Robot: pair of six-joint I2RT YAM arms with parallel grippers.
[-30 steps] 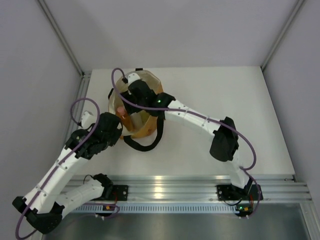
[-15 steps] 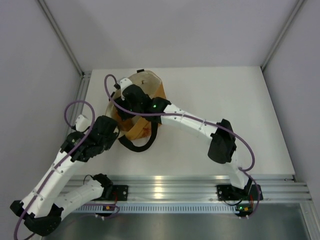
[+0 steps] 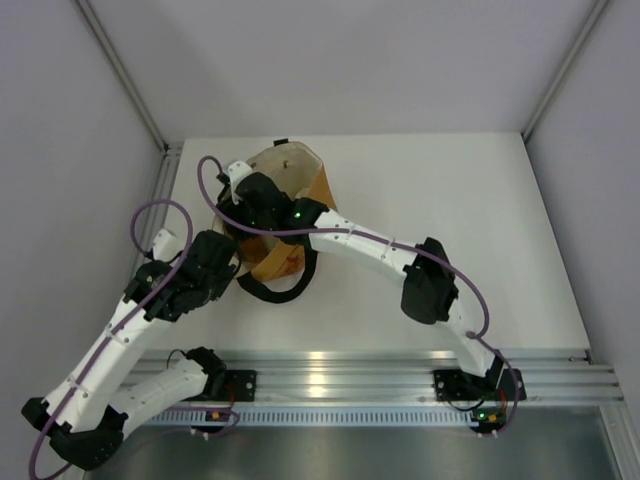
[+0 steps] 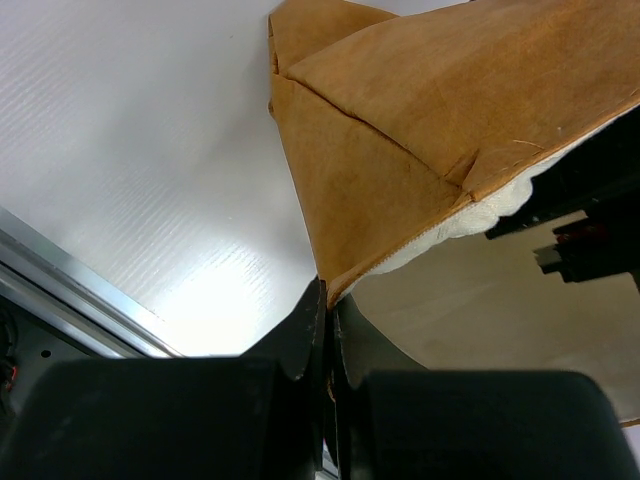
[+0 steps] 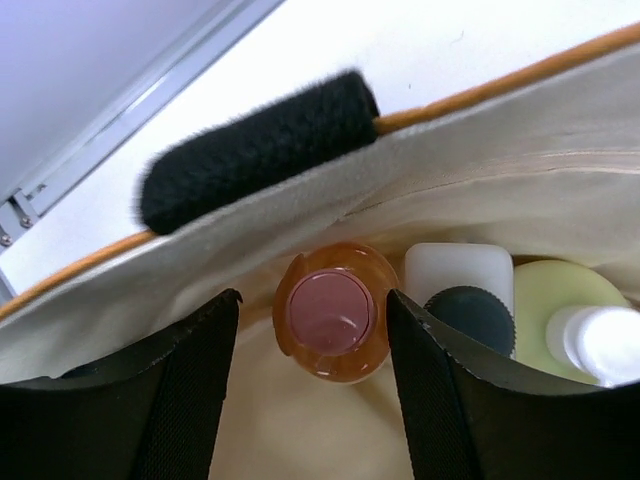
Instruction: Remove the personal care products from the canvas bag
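So the right gripper (image 5: 312,318) is down inside the canvas bag (image 5: 480,190) with its jaws spread apart. The amber bottle with pink cap (image 5: 330,312) stands upright right between them, with a sliver of gap on the left finger's side and the right finger about at its edge. The whitish bottle with black cap (image 5: 458,268) is just beside it at 3 o'clock, with the yellow-green bottle (image 5: 545,300) further out the same way. Meanwhile the left gripper (image 4: 326,325) is clamped tight on the bag's rim, roughly 7 o'clock seen from above.
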